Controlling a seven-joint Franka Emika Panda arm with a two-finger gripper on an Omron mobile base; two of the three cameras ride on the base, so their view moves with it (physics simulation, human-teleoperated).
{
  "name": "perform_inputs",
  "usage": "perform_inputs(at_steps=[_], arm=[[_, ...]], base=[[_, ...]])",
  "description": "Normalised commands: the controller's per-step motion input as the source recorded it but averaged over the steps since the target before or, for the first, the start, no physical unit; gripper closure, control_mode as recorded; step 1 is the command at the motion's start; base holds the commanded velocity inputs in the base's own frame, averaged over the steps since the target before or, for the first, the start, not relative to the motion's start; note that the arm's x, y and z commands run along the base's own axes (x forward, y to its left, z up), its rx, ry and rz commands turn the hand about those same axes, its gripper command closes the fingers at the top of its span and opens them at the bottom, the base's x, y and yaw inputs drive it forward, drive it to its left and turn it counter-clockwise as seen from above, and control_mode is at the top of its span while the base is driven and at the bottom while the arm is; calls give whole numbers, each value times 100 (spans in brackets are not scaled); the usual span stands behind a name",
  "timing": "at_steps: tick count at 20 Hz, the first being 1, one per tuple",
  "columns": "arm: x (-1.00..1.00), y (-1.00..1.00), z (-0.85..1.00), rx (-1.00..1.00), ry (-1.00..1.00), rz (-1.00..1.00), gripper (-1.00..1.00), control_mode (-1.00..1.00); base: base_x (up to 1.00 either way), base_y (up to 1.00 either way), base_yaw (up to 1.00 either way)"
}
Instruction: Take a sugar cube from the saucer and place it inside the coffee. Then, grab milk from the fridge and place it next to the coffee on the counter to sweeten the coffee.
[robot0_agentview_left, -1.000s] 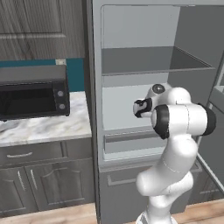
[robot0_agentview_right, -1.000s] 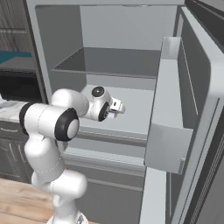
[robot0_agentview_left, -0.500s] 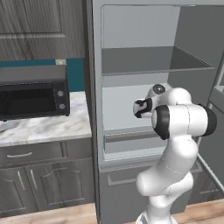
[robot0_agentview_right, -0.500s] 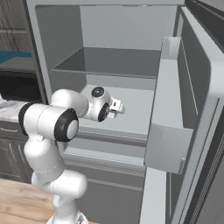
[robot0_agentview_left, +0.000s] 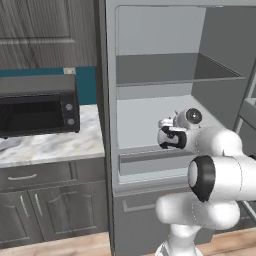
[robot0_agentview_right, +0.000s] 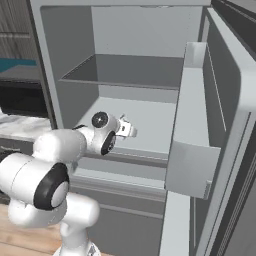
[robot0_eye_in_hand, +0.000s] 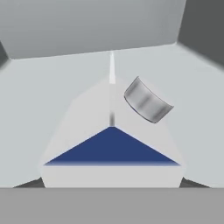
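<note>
The hand (robot0_agentview_left: 162, 133) reaches into the open fridge (robot0_agentview_right: 150, 75), closed around the milk (robot0_eye_in_hand: 111, 135), whose grey cap (robot0_eye_in_hand: 146, 101) sits at 1 o'clock.

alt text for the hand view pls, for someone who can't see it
A white gable-top milk carton with a dark blue triangular panel and a grey round cap sits very close to the camera, between the dark tips of the robot's hand at the bottom corners. Behind it are the pale grey floor and walls of the fridge compartment.
</note>
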Motion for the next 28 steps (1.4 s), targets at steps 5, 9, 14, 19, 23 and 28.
perform_inputs(at_steps=[5,9,14,19,23,28], arm=[[-99,11,54,4,-13,3,100,-100],[-98,14,48,1,-12,5,100,-100],[-100,20,35,0,-8,9,100,-100],[-97,25,22,0,-6,15,100,-100],[-35,32,1,-3,-8,12,100,100],[0,0,0,0,0,0,100,100]], base=[[0,0,0],[0,0,0],[0,0,0],[0,0,0],[-17,36,17],[-28,82,74]])
